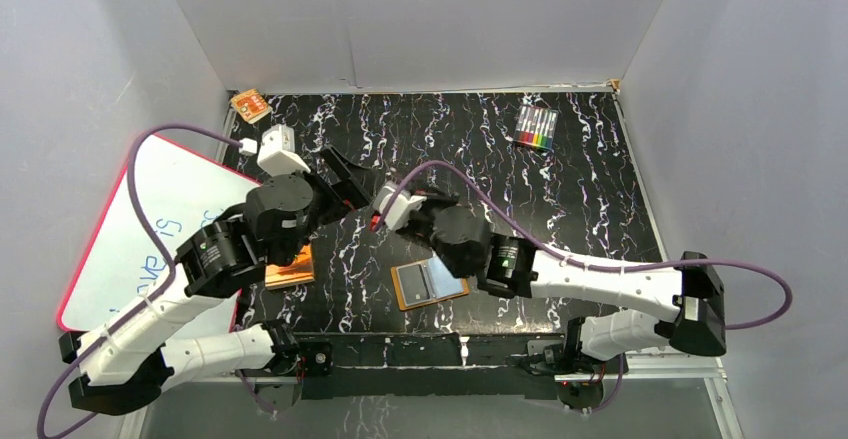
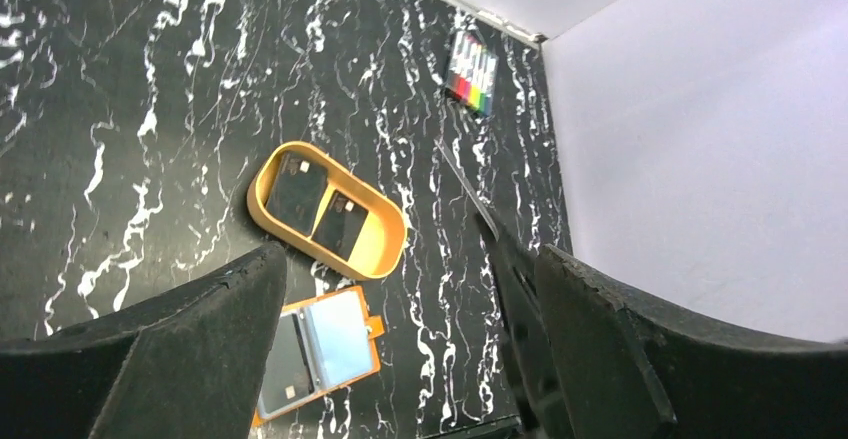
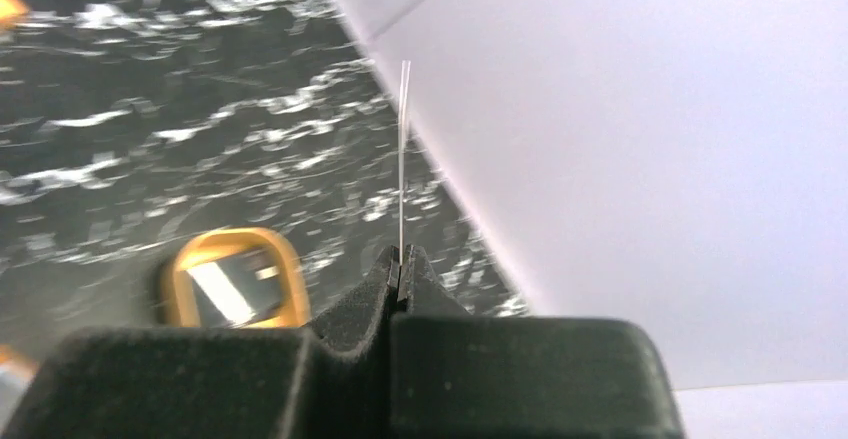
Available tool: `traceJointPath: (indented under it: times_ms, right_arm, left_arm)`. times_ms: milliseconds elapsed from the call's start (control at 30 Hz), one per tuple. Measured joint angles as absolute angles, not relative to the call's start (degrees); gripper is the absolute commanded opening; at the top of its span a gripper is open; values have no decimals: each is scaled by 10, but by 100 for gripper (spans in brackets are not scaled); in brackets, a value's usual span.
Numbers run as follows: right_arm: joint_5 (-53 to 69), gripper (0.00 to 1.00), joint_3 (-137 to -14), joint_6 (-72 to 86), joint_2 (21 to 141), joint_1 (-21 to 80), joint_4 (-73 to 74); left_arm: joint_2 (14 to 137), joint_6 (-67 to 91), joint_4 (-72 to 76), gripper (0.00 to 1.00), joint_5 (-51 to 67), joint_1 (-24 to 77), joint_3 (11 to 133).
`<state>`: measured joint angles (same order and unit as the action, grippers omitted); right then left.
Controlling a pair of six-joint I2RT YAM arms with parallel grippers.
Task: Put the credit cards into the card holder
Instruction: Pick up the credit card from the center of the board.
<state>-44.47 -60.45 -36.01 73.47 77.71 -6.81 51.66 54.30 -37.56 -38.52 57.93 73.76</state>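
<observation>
The right claw [image 3: 402, 257] is shut tight on one black card [image 3: 403, 159]. The card stands on its edge, so it looks like a thin line above the claw's tips. The left claw [image 2: 408, 264] is wide open. The card is not yet in the gap between its two fat black fingers [image 2: 200, 349], and it does not seem to touch them. It looks like the card is being passed from one claw to the other, up in the air over the desk [image 1: 600, 199].

Next, the left claw likely has to get around the card and close softly on its flat sides, because the card is thin, smooth and slippery. Only then should the right claw let go.

The card holder [image 2: 340, 327] lies open on the desk at the bottom of the left wrist view. It is orange-brown like leather, with a pale blue see-through pocket. A dark card [image 2: 285, 369] seems to sit in its left side. Just above it is an orange oval tray [image 2: 390, 244] with two more black cards [image 2: 297, 191] lying flat inside. The desk is black with white wavy lines, like marble.
</observation>
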Motion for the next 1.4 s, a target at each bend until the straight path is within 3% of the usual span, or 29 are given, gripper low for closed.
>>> traceJointPath:
  times_ms: [100,267,467,567,900,1033,1400]
  right_arm:
    - [-427,0,-550,-504,713,735,-197]
    - [-392,0,-501,-630,698,706,-282]
    - [-360,0,-436,-701,630,692,-316]
    - [-341,0,-398,-748,591,691,-325]
    - [-312,0,-377,-846,550,690,-300]
    - [-295,0,-376,-871,550,690,-307]
    - [-267,0,-362,-905,533,690,-315]
  left_arm:
    - [528,509,-373,92,-390,583,771]
    - [599,470,-365,91,-350,547,858]
    - [687,490,-315,90,-103,266,835]
    - [711,523,-267,90,13,221,786]
    - [713,648,-27,91,311,211,716]
    - [738,702,66,89,370,211,716]
    - [787,669,-16,69,440,256,735]
